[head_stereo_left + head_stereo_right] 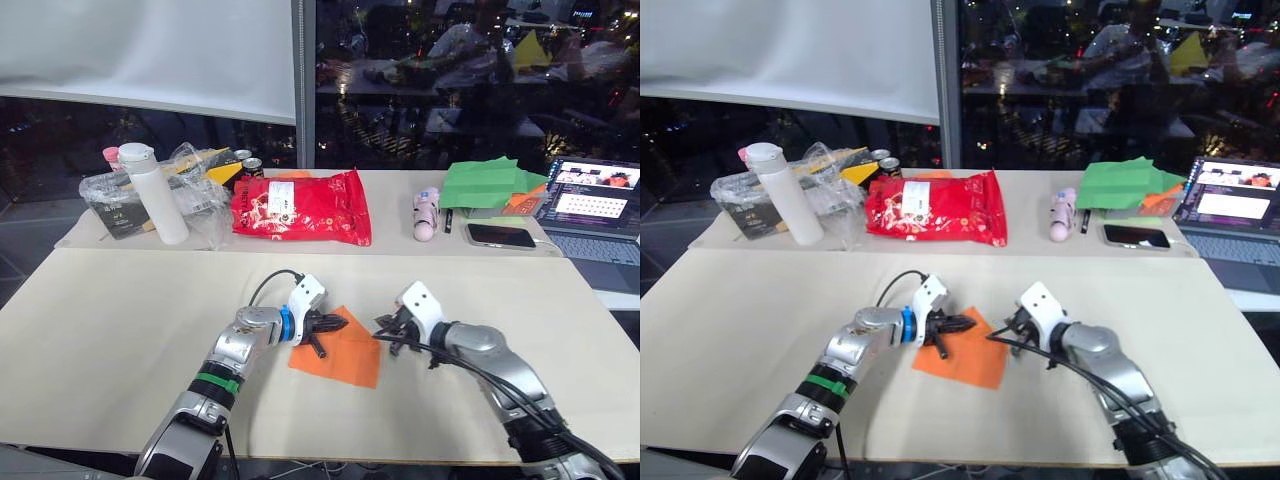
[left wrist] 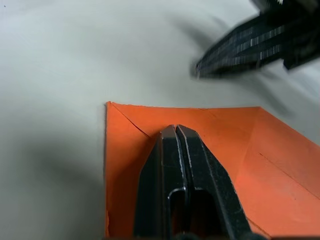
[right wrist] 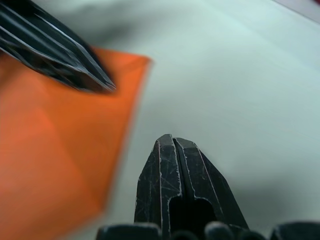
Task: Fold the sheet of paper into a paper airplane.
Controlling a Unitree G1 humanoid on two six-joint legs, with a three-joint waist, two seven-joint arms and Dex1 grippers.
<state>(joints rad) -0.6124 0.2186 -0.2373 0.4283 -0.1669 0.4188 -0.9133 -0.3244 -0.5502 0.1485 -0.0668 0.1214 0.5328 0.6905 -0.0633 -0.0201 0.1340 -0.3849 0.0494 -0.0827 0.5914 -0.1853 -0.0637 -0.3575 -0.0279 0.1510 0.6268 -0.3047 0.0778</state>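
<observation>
Cream-topped table (image 1: 120,330) runs beneath dark windows, with a white bottle (image 1: 152,193) and a red snack bag (image 1: 303,207) along its far edge. Near the front, the left gripper (image 1: 333,325), fingers pressed together, rests on the creased sheet of paper (image 1: 345,355) lying flat. Just beside its right edge, the right gripper (image 1: 386,329) hovers over bare table, fingers pressed together too.

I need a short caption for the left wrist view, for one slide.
Left hand, fingers shut, rests on the creased orange sheet of paper on the table.
</observation>
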